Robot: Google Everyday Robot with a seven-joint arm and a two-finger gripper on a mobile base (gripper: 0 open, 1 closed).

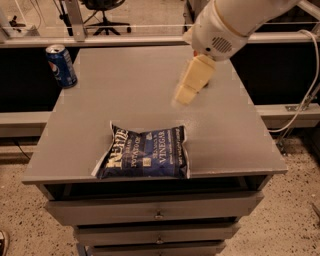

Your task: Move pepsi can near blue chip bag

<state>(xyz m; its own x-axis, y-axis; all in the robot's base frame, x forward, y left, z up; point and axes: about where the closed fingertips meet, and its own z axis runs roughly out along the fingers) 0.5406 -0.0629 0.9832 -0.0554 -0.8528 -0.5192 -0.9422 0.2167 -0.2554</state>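
The pepsi can (61, 65), dark blue with a silver top, stands upright at the far left corner of the grey table (125, 95). The blue chip bag (145, 152), navy with white lettering, lies flat near the table's front edge, a little left of centre. My gripper (186, 90), cream-coloured, hangs from the white arm (235, 22) over the middle-right of the table. It is above and just behind the bag's right end and far to the right of the pepsi can. It holds nothing that I can see.
The arm hides the far right part of the table, where the orange-red soda can stood. Drawers (157, 212) sit under the tabletop. An office chair (102, 7) stands behind the table. A cable (306, 97) hangs at the right.
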